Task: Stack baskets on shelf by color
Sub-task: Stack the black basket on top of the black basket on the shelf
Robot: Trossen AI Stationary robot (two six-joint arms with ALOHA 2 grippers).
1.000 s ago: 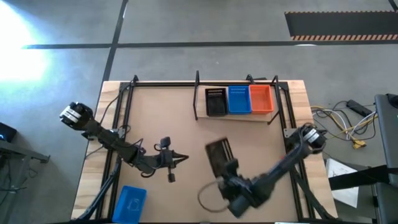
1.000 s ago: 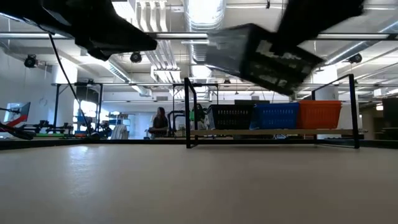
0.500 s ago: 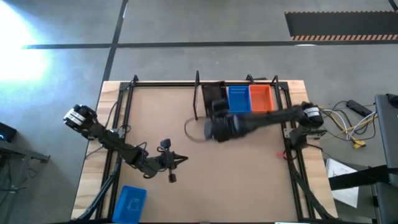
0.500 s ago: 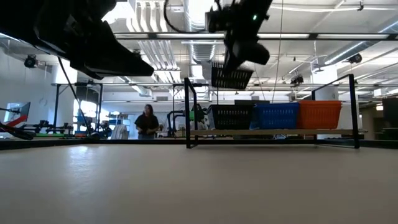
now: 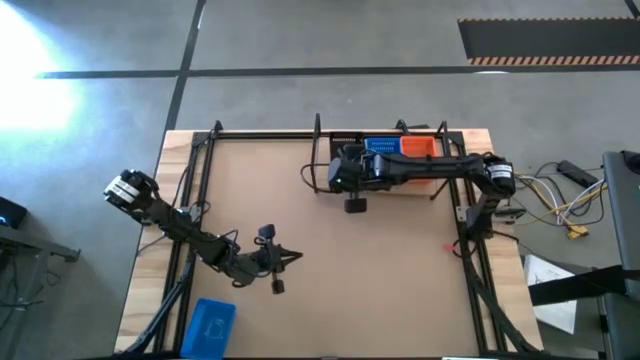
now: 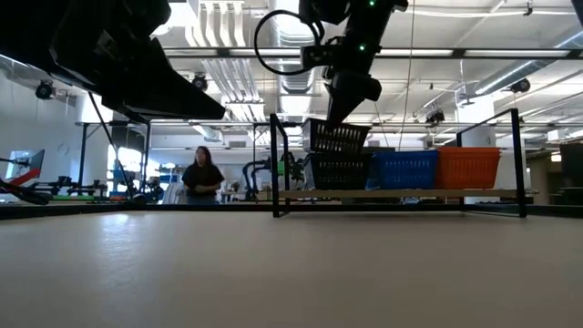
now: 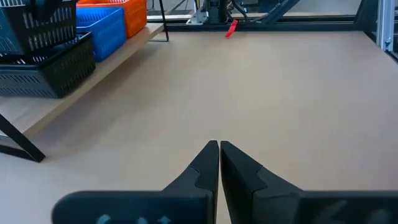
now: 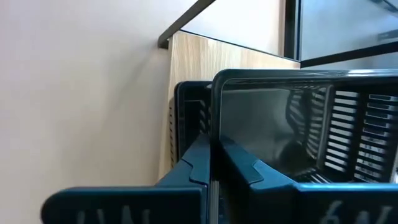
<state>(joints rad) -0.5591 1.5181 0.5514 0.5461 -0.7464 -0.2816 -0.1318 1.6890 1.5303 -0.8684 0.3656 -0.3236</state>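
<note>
right gripper [image 8: 212,163] is pinching the rim of a black basket [image 6: 339,137], holding it tilted just above the black basket [image 6: 339,170] already on the shelf [image 6: 401,193]. that one sits at the shelf's left end, a blue basket [image 6: 403,169] touching it, an orange basket [image 6: 468,167] beyond. left gripper [image 7: 219,151], fingers pressed together on nothing, hangs over the bare table [image 5: 400,270]. another blue basket [image 5: 208,325] lies at the near left corner. a person [image 6: 199,177] stands in the room behind.
</note>
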